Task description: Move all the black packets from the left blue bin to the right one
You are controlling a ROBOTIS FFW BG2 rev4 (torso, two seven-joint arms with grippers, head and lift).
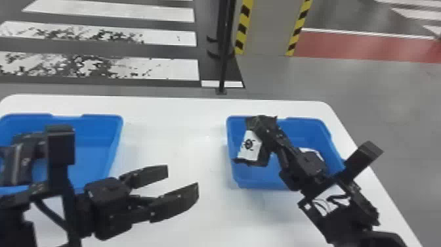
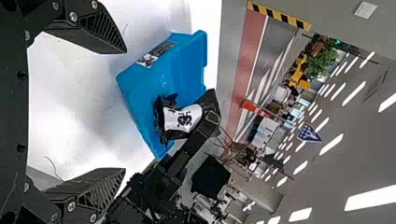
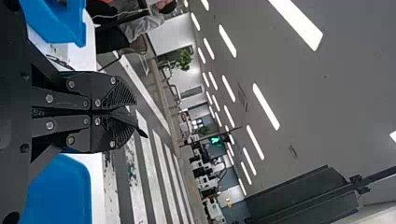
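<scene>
Plastic, glossy and blue, makes up both open bins on the smooth white table (image 1: 183, 131): the left bin (image 1: 113, 131) and the right bin (image 1: 328, 138) have rounded corners and notched rims, and the left wrist view shows a printed sticker (image 2: 156, 53) on the right one's outer wall. Above the right bin, the right gripper (image 1: 269, 134) is closed on a black packet (image 1: 264, 157), a crumpled, creased thing with ragged corners and a white label (image 1: 250, 145) bearing a dark printed mark. In the right wrist view its two fingers meet along their length, ribbed at the curved ends, with a small dark point poking out past them; the rest of the packet is hidden there. The left gripper (image 1: 182, 177) is spread wide over the table between the bins, its tapered, ribbed fingers holding nothing. Behind the right gripper, a white patch (image 1: 311, 151) inside the right bin is mostly covered. The left arm blocks part of the left bin, whose left end is cut off; the blurred dark shape there may be arm or packet, I can't tell which
</scene>
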